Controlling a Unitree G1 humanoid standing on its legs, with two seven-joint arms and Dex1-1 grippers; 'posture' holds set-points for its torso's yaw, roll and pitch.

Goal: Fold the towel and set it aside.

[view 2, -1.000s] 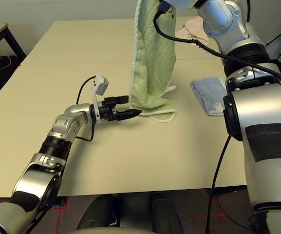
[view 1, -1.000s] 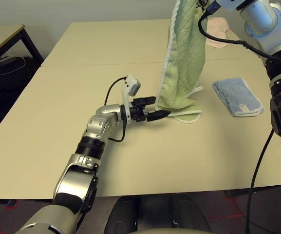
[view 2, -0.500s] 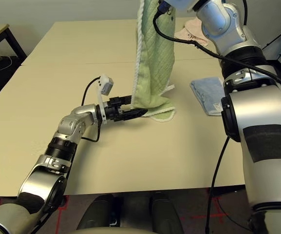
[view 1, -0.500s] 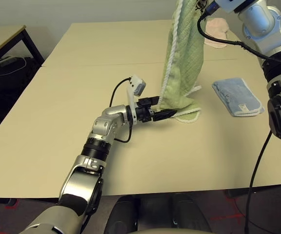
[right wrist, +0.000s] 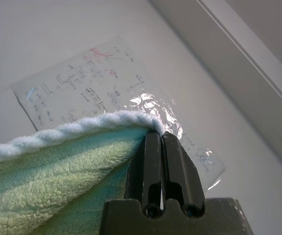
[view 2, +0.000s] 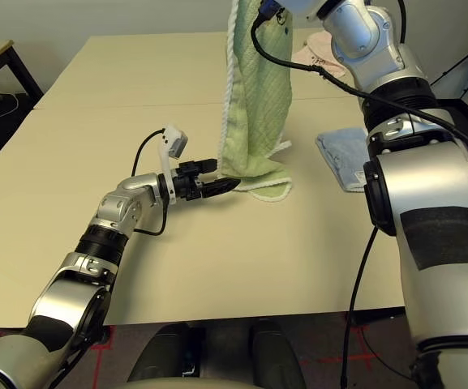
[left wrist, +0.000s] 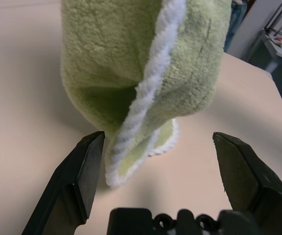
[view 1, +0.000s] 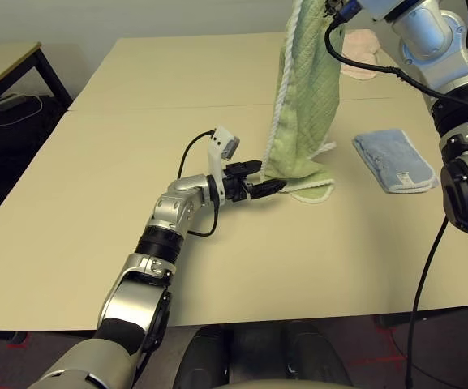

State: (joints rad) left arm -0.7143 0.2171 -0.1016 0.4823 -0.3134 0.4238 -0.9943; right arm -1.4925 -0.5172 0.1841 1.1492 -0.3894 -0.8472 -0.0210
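Observation:
The light green towel [view 1: 306, 89] with white corded edging hangs upright from its top corner, its lower end bunched on the table [view 1: 136, 121]. My right gripper [right wrist: 162, 134] is shut on that top edge of the towel [right wrist: 57, 161], high over the far right of the table. My left gripper [view 1: 270, 188] hovers low over the table against the towel's bottom left. In the left wrist view the left gripper [left wrist: 159, 139] is open, with the towel's [left wrist: 131, 58] lower corner and its white cord hanging between the spread fingers, close to one finger [left wrist: 82, 171].
A folded light blue towel [view 1: 396, 160] lies on the table to the right of the green one. A pink cloth [view 1: 362, 50] sits at the far right behind it. A second table [view 1: 6, 61] stands off to the left with cables beside it.
My left gripper crept slightly toward the towel's lower end, then eased back a little. The right gripper still holds the towel up in the same place.

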